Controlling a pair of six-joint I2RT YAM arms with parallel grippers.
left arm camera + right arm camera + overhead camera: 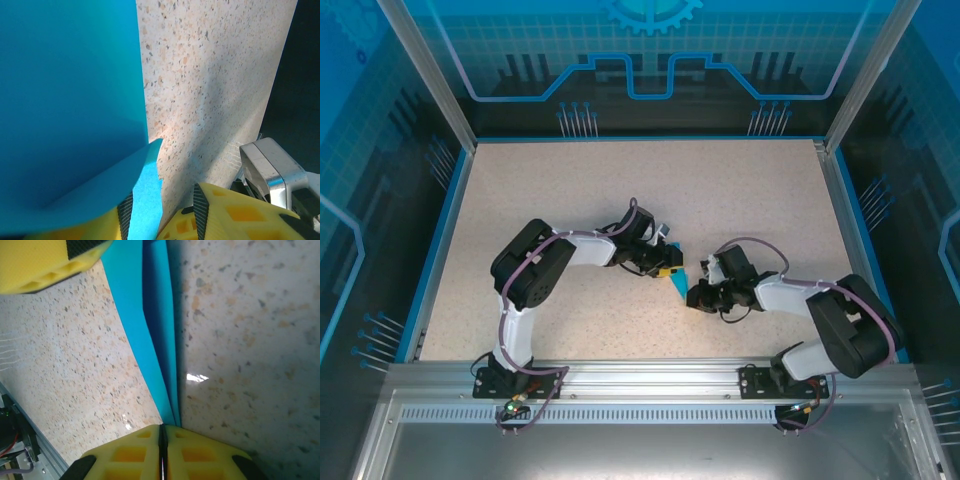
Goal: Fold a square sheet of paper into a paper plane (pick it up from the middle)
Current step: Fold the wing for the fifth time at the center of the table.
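The cyan-blue sheet of paper, folded into a narrow creased shape, rests between the two arms on the middle of the speckled table, nearer its near edge than its far one. The right gripper has its yellow fingers pressed together, at the paper's pointed end. The left gripper stands partly spread; the paper passes between its fingers, lying against one, with bare table showing in the remaining gap.
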